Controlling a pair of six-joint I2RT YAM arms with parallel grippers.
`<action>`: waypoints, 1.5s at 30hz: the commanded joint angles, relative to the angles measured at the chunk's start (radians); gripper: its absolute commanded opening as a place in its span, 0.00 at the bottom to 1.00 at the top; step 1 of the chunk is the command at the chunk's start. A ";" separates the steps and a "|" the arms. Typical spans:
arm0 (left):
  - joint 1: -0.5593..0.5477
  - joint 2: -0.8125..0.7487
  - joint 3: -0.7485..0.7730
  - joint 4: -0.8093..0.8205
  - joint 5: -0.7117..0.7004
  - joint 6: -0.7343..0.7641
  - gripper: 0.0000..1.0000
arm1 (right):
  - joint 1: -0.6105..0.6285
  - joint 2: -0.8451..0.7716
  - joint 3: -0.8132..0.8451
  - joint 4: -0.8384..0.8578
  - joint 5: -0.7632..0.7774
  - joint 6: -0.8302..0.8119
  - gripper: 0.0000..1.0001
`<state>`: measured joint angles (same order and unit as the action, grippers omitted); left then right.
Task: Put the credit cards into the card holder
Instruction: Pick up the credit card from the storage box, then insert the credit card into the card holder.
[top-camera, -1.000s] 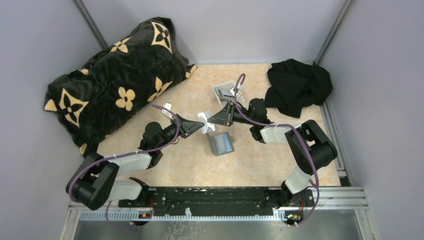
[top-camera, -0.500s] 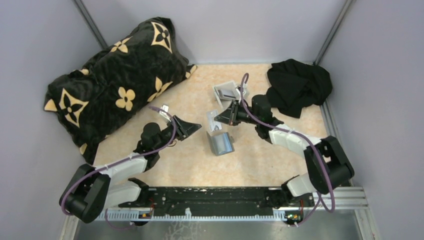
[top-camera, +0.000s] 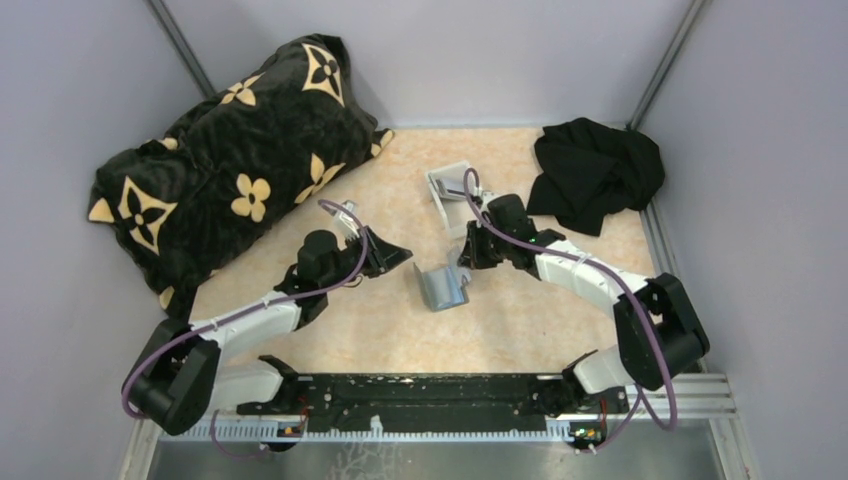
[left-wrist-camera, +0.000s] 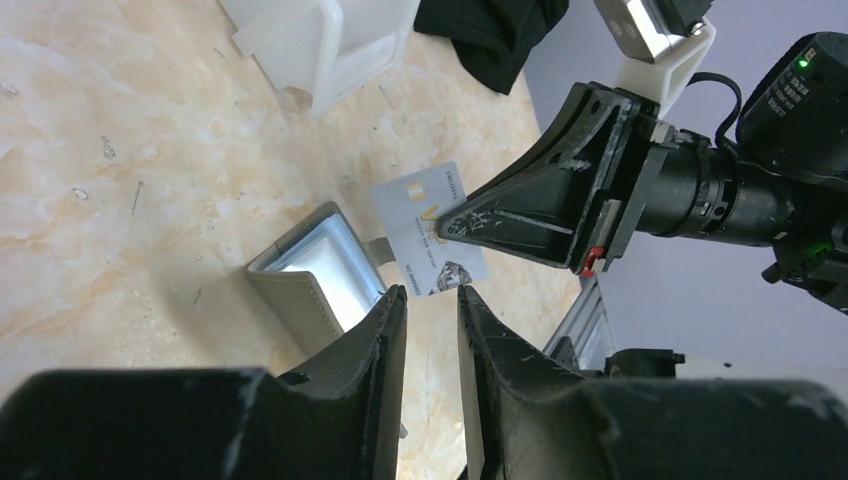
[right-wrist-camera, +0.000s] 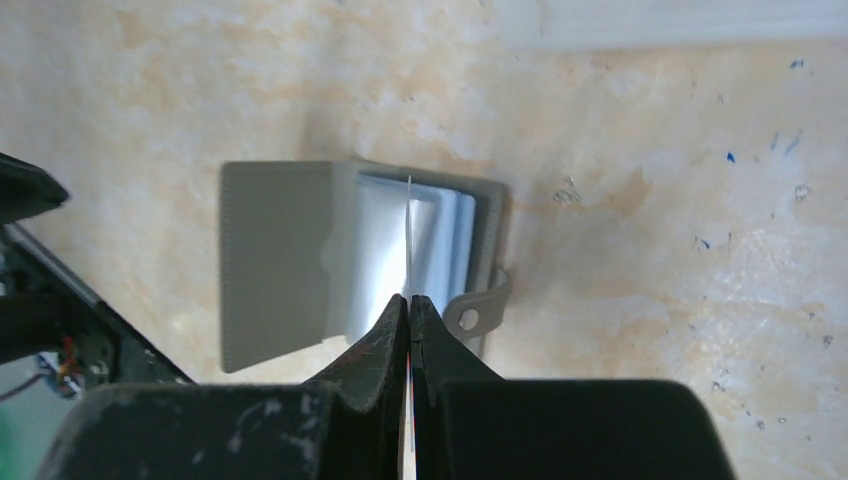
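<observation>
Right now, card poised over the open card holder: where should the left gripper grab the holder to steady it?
Pinch the free edge of the plain flap of the card holder, coming from the side of the left gripper. That flap seems lifted off the table, so jaws can straddle it, and it lies clear of the credit card pinched in the right gripper.

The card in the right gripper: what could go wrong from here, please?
1. The right gripper pinches the card near its middle; pressed against the card holder, it may twist or slip.
2. Nothing holds the card holder: the left gripper is open and empty, so a push may slide it away.
</observation>
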<state>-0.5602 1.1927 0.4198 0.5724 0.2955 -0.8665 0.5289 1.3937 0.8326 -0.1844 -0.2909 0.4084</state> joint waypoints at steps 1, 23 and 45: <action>-0.022 0.026 0.054 -0.083 -0.018 0.079 0.32 | 0.023 0.034 0.052 -0.069 0.084 -0.058 0.00; -0.079 0.108 0.109 -0.156 -0.029 0.144 0.31 | 0.039 0.103 0.053 -0.047 0.064 -0.049 0.00; -0.108 0.114 0.128 -0.299 -0.055 0.182 0.29 | 0.039 0.116 -0.006 0.018 0.018 -0.015 0.00</action>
<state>-0.6613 1.3170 0.5144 0.3275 0.2550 -0.7132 0.5594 1.5009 0.8413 -0.2188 -0.2604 0.3862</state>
